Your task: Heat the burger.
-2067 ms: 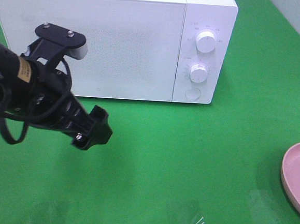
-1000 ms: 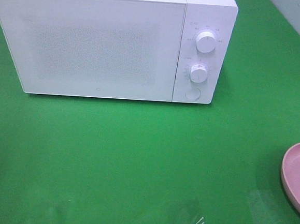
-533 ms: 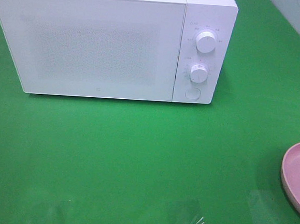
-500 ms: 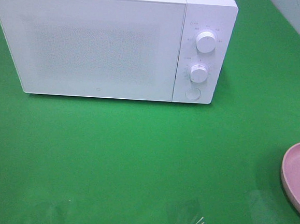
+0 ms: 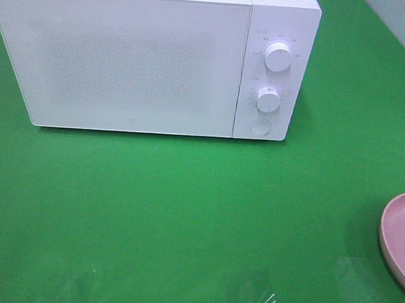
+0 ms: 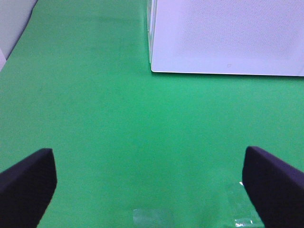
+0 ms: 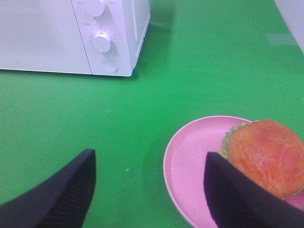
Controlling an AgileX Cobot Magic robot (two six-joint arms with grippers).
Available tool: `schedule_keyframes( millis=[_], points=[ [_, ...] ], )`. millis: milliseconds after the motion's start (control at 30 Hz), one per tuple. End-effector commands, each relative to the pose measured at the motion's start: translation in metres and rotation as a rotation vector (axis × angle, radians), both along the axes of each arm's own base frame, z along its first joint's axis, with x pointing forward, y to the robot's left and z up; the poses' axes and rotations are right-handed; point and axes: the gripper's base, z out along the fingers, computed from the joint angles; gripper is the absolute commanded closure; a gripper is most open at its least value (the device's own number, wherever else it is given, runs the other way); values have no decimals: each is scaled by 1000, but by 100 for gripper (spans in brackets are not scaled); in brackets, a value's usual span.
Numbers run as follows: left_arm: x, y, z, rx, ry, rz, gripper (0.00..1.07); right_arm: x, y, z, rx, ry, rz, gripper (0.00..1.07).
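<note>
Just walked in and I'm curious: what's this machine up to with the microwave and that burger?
Nothing is being held right now. The burger sits on a pink plate on the green table, off to the right of the white microwave, whose door is closed. The right pincer hangs open near the plate; the left pincer is open over bare table.

plate [image 5: 401, 234] cropped, burger [image 7: 267, 156] partly cut off

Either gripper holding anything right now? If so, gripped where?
Nothing held. Left gripper is open over bare green mat; right gripper is open, with the burger untouched on the pink plate.
</note>
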Motion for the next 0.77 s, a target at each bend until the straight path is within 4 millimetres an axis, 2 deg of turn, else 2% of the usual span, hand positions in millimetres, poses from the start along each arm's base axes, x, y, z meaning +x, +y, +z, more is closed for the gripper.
schedule_keyframes(
  millis=[33, 233, 767],
  points=[
    [-3, -1, 0, -8, -36, 35, 7, -3, 0, 1, -3, -42, 1, 41],
    [-3, -2, 0, -6, -37, 120, 7, -3, 0, 1, -3, -42, 1, 41],
    [-3, -2, 0, -6, -36, 121, 7, -3, 0, 1, -3, -42, 1, 41]
  ],
)
